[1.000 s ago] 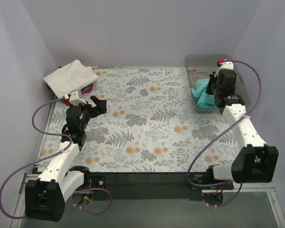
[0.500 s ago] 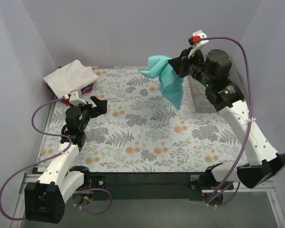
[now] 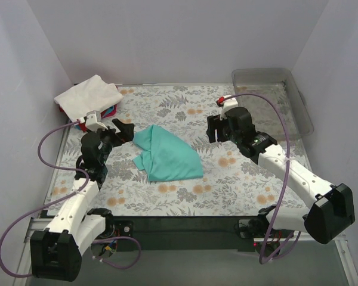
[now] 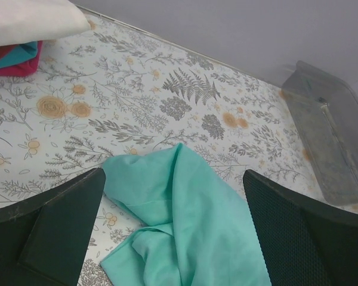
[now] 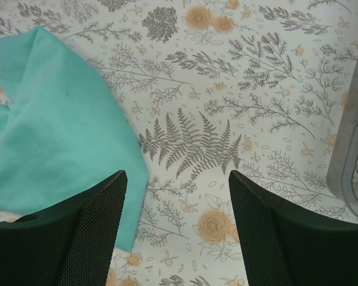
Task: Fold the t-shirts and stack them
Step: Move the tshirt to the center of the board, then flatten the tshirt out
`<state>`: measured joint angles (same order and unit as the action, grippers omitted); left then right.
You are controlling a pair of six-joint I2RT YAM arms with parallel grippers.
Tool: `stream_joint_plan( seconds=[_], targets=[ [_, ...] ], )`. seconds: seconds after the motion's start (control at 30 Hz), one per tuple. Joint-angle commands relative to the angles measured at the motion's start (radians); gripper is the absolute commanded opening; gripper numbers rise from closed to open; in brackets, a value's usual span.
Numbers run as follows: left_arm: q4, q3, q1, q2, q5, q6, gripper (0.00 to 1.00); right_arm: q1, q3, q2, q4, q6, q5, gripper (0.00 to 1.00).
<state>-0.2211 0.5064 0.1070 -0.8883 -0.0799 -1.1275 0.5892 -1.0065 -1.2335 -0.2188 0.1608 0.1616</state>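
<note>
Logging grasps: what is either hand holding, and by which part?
Nothing: the left hand and right hand are open and empty; the teal t-shirt lies loose on the table.

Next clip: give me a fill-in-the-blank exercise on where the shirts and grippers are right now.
1. The teal t-shirt lies crumpled between the arms, not in the clear grey ____ at far right.
2. The top shirt of the far-left stack is ____.
3. The right gripper has its jaws ____, gripping nothing.
Missing words: tray; white; open.
</note>
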Motion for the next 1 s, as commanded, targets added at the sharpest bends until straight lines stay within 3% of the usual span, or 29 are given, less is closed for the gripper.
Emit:
stream_joint_plan(
  seconds=[0.0,0.2,0.37,0.73,0.97],
  targets=[
    [0.009,0.034,0.002,-0.040,-0.008,-0.008,0.93,0.044,-0.003,0.031,0.119,-0.004,0.035,0.63],
    [0.017,0.020,0.003,-0.031,0.107,-0.015,0.94,0.270,-0.038,-0.101,0.209,-0.037,-0.066,0.64],
    [0.078,0.052,0.000,-0.116,0.192,-0.054,0.96,0.414,-0.073,-0.283,0.297,0.014,-0.126,0.63],
    [0.074,0.044,-0.001,-0.124,0.201,-0.071,0.96,0.475,-0.224,-0.553,0.302,0.068,-0.129,0.59],
    [0.078,0.043,-0.001,-0.112,0.183,-0.072,0.96,0.492,-0.276,-0.664,0.256,0.074,0.004,0.52]
  ],
)
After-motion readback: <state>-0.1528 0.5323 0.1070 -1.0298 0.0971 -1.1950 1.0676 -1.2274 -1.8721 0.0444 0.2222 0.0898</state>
